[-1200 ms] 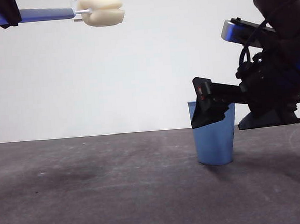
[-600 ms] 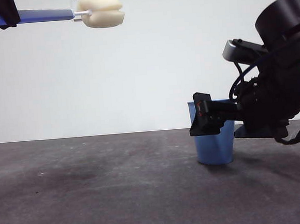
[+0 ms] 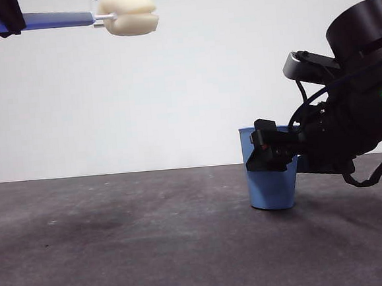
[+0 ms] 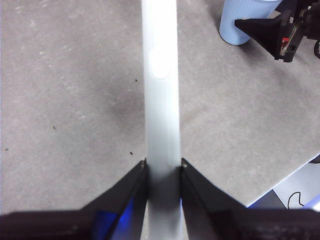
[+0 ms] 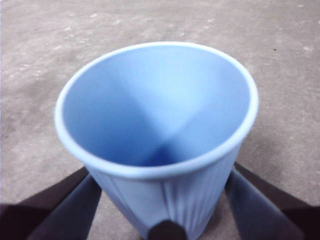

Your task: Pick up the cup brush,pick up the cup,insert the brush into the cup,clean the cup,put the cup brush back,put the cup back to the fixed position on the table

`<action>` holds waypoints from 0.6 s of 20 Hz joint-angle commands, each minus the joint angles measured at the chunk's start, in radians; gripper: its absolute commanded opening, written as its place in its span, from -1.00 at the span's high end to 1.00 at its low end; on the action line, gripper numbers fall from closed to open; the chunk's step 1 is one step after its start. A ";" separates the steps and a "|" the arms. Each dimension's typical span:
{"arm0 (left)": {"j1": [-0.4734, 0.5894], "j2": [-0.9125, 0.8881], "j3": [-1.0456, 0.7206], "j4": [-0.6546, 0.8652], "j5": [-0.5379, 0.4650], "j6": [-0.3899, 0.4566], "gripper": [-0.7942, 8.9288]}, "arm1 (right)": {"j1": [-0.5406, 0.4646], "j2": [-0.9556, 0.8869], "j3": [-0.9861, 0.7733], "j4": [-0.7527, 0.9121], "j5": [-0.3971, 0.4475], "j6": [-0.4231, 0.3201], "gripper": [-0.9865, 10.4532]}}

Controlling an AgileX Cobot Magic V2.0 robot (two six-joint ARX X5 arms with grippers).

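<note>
The cup brush hangs level, high at the far left of the front view, cream sponge head pointing right. My left gripper is shut on its pale grey handle. The ribbed blue cup stands upright on the dark grey table, right of centre. My right gripper reaches in from the right at the height of the cup's upper half. In the right wrist view the cup sits between the two jaws, which flank its walls closely just under the rim; the gripper is closed on it.
A plain white wall closes off the back. In the left wrist view the cup and the other arm's black jaw lie far ahead, and the table's edge runs close by, with a pale floor beyond it.
The right arm has dropped and levelled out, bringing its jaws lower around the cup. The cup has stayed in place, and the left arm with the brush has not moved.
</note>
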 commanded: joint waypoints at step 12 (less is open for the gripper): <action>0.002 0.111 -0.006 -0.084 0.013 0.387 0.85 | 0.133 -0.488 0.152 -1.069 0.146 -0.321 0.86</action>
